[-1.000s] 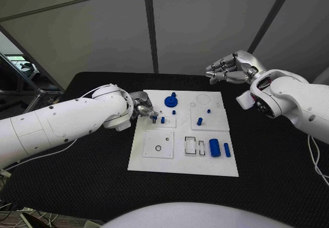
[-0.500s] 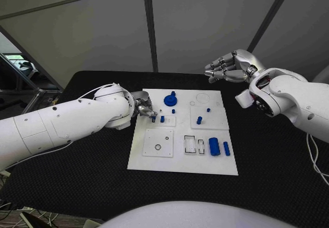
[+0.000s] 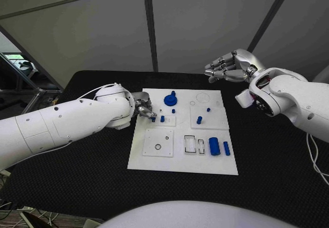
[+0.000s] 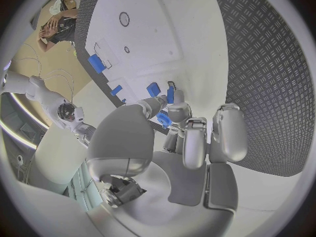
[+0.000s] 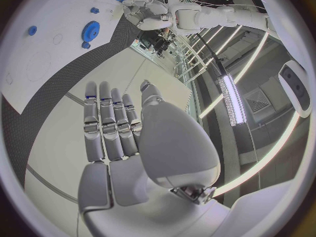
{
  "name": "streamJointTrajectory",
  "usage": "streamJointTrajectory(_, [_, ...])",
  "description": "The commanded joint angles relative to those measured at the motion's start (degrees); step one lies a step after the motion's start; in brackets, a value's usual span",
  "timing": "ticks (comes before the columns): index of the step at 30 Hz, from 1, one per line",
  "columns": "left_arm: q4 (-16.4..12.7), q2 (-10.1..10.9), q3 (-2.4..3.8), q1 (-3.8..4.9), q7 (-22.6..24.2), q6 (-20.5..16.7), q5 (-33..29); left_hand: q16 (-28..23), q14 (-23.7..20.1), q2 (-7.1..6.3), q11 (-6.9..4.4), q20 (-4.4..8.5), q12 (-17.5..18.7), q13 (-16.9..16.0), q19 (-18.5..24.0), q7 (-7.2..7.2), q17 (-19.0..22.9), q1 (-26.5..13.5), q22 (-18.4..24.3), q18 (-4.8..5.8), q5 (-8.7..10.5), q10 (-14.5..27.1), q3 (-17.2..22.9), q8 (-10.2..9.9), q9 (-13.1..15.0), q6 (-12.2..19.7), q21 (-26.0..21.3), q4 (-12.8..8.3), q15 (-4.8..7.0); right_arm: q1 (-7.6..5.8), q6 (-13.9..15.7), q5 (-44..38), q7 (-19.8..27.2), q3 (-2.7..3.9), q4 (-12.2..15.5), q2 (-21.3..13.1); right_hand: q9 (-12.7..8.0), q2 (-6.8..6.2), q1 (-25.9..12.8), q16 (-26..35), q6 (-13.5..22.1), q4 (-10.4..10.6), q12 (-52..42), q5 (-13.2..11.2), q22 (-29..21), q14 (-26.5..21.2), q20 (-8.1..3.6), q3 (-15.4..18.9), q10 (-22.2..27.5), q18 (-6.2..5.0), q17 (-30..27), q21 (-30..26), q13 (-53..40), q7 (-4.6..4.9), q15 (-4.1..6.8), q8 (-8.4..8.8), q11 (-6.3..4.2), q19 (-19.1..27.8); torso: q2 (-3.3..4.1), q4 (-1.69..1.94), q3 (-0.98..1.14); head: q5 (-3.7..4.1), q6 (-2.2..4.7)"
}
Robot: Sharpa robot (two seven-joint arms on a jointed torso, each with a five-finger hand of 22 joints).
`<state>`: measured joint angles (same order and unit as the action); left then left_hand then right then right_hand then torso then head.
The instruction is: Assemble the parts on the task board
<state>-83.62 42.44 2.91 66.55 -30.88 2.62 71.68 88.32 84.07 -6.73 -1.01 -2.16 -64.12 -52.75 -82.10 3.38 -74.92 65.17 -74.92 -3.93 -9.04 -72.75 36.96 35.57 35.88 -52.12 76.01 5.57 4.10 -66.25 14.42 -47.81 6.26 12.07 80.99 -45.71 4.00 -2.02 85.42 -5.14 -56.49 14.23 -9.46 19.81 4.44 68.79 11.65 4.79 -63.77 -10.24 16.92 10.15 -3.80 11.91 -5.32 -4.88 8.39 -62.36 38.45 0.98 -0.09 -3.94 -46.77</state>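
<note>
We see the left hand [image 3: 144, 108] at the task board's [image 3: 175, 164] upper left edge, pinching a small blue part [image 4: 170, 95]; the right hand [image 3: 229, 67] hovers upper right, fingers loosely apart, holding nothing.

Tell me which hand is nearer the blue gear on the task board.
Left. The left hand is at the task board's upper left edge, beside the blue gear, pinching a small blue part. The right hand hovers open beyond the board's far right corner, clearly farther.

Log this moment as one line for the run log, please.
left hand: pinching small blue part over task board | right hand: raised beyond board, holding nothing | blue gear: on board
</note>
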Motion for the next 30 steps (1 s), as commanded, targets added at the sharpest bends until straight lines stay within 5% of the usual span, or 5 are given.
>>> streamJointTrajectory(1, [0.2,-0.2,-0.09,0.03,-0.4,1.1,0.9,0.3,5.4,0.58,-0.21,0.11,-0.3,-0.1,-0.4,-0.35,-13.3,-0.1,-4.2,0.31,-0.34,-0.7,8.0,0.4,0.1,0.0,0.4,-7.5,0.3,-0.08,-0.4,-0.1,0.3,0.03,0.0,0.1,0.1,0.18,-0.2,0.3,0.0,0.0,-0.4,0.3,-0.1,0.1,0.11,0.5,0.4,-0.29,-0.1,-0.3,0.0,0.12,-0.15,0.14,-0.04,-0.5,-0.01,0.02,-0.01,-0.09,0.06])
streamJointTrajectory(30, [-0.8,0.2,-0.35,-0.14,-0.6,3.3,1.3,0.3,5.4,0.27,-0.29,0.2,-0.6,-0.3,-0.4,-0.43,-13.3,-0.9,-4.3,0.31,-1.19,-0.9,8.7,0.8,0.3,-0.1,0.3,-8.1,0.38,0.01,-0.8,-0.2,0.3,0.03,-0.1,0.0,0.1,0.22,-0.1,0.3,0.0,0.0,-0.4,0.4,-0.1,0.1,0.09,0.5,0.4,-0.3,-0.1,-0.4,0.0,0.09,-0.13,0.12,-0.06,-0.5,-0.02,0.02,0.0,-0.39,-0.31])
